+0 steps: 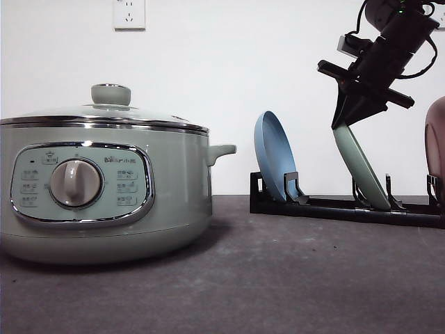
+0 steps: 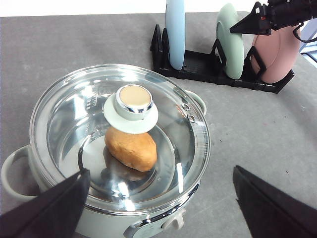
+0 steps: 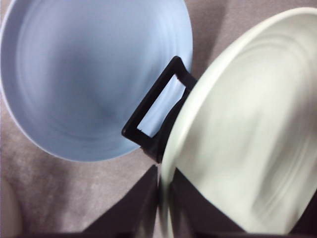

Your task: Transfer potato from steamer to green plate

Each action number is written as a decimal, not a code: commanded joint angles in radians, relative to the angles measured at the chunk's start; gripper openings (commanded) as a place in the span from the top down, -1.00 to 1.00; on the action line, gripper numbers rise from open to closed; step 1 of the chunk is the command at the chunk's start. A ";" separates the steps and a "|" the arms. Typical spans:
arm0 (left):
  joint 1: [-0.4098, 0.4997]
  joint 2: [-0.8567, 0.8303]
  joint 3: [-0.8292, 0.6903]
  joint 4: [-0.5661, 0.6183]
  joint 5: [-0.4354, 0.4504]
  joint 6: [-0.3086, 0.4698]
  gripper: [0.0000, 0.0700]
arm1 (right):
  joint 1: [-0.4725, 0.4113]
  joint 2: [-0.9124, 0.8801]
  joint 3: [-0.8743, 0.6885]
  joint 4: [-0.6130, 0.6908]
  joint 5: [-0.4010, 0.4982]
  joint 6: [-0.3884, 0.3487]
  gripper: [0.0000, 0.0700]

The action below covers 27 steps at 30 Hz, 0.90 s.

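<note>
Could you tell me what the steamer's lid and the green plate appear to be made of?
The steamer lid looks like clear glass with a polished metal rim: the potato shows through it and it throws bright reflections. Its knob seems to be matte green plastic with a shiny collar. The green plate looks like glazed ceramic or melamine, smooth with a soft sheen; which one is unclear.

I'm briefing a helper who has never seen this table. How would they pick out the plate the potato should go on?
Find the black dish rack at the back of the table, right of the steamer. Three plates stand on edge there; the green plate is the middle one, its rim pinched by the right gripper. It is pale mint, unlike the blue plate and pink plate beside it.
</note>
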 commanded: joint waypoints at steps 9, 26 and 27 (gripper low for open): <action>-0.003 0.006 0.024 0.011 0.006 0.001 -0.69 | 0.002 -0.031 0.035 0.009 -0.011 0.001 0.98; -0.003 0.006 0.024 0.011 0.006 0.002 -0.69 | 0.068 -0.278 0.077 -0.088 -0.023 -0.049 0.98; -0.003 0.006 0.024 0.011 0.006 0.002 -0.69 | 0.080 -0.294 0.077 -0.114 -0.022 -0.067 0.98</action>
